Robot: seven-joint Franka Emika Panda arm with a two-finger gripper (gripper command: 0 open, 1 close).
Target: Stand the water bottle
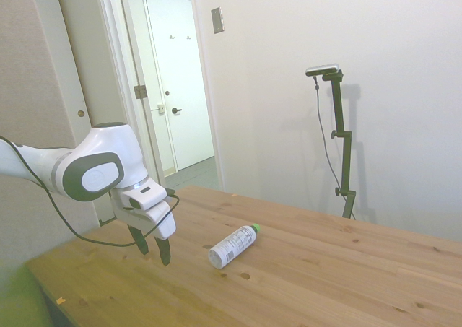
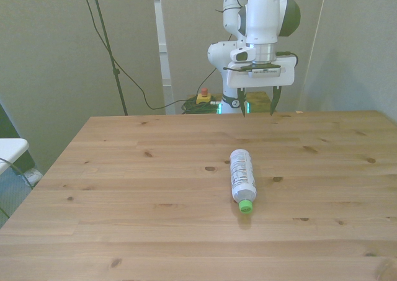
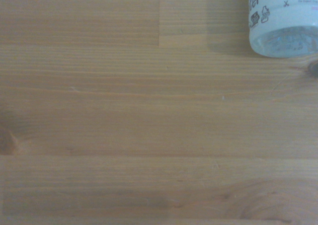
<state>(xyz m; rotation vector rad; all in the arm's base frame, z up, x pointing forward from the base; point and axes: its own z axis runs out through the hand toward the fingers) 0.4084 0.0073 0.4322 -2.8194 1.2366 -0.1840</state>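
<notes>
Water bottle (image 2: pixel 242 179) lying on table (image 2: pixel 124 188); end effector (image 2: pixel 255 105) open, apart

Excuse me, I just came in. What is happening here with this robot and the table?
A white robot arm is working at a wooden table. A small water bottle with a green cap lies on its side near the middle of the table; it is not yet standing. The gripper hangs above the table, open and empty, a little away from the bottle's base end. Nothing is touching the bottle.
</notes>
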